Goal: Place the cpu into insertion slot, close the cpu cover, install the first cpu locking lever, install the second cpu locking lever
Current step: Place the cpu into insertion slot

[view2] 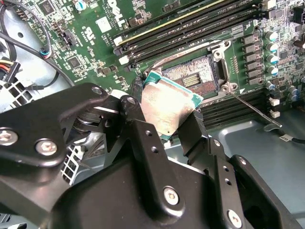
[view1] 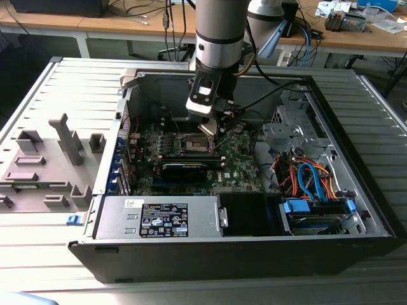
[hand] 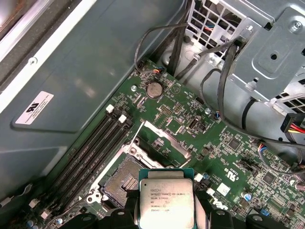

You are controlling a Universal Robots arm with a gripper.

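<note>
**Cpu pinched near the slot**

The jaws gripped the cpu by two opposite edges, metal top showing in both wrist views. It hung close above the bare slot, not yet seated (the cover looked swung open). Done well, I judged, the step called for squaring its corners to the slot's rim, keeping it level, and never sliding it across the contacts.

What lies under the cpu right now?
The open insertion slot, its dark contact field partly showing beyond the cpu gripped by the tool. The slot's nearer part is hidden by the cpu.
</note>
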